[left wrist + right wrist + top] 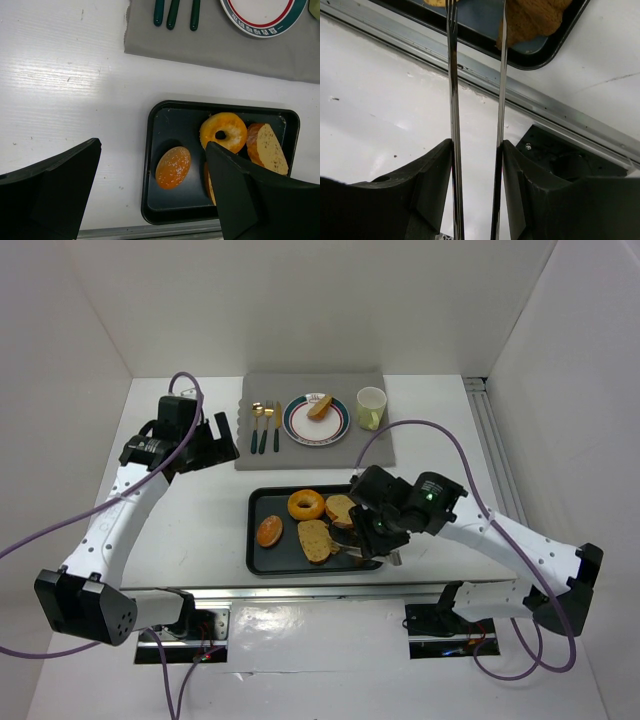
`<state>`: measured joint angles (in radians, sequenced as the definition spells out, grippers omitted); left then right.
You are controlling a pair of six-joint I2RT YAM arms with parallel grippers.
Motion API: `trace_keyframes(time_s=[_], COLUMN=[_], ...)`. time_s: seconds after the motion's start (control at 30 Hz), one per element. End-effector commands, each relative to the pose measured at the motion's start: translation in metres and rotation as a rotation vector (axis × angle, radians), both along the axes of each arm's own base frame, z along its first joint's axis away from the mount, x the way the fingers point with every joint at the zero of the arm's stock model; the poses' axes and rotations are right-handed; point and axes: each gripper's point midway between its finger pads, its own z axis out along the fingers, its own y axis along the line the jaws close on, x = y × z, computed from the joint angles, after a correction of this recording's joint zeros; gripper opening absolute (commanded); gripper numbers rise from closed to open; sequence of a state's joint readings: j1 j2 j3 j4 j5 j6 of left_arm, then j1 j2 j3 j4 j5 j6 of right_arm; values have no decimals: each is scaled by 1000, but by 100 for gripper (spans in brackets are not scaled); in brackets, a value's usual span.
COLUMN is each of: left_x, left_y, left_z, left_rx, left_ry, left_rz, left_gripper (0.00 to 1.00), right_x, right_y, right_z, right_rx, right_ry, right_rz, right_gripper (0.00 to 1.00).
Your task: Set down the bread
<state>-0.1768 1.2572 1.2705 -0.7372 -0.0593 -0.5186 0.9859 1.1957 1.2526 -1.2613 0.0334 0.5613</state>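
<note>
Well, from above I see a flat black metal tray (262,558) carrying a glossy ring doughnut (306,504), an oval sugared bun (269,531) and rough cut bread slices (314,539). My right gripper (365,540) hangs over its right end. Beyond lies a grey cloth mat (380,445) with a round striped plate (303,431).

On the left wrist, my left gripper (152,195) is spread wide, the tray showing between its black fingers (55,190).

On the right wrist, the jaws pinch thin shiny steel tongs (454,100), tips at one crusty brown slice (530,20) by the tray's rounded corner.

Black tray (266,503), golden-brown bread (314,540)
</note>
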Motion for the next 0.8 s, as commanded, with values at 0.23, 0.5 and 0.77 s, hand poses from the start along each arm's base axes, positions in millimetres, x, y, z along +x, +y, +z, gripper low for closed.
trace_keyframes(time_s=[0.23, 0.5, 0.77], left_x=[4, 1, -1], left_y=[-3, -1, 0], left_z=[14, 9, 8], left_rx=[-10, 4, 4], left_ry=[-38, -31, -31], left_rz=[-34, -34, -34], left_gripper=[100, 100, 100], right_x=[-4, 1, 15], right_y=[20, 30, 39], right_z=[-11, -21, -19], right_rx=[139, 206, 267], right_ry=[33, 45, 26], right_rz=[9, 8, -14], right_gripper=[52, 54, 55])
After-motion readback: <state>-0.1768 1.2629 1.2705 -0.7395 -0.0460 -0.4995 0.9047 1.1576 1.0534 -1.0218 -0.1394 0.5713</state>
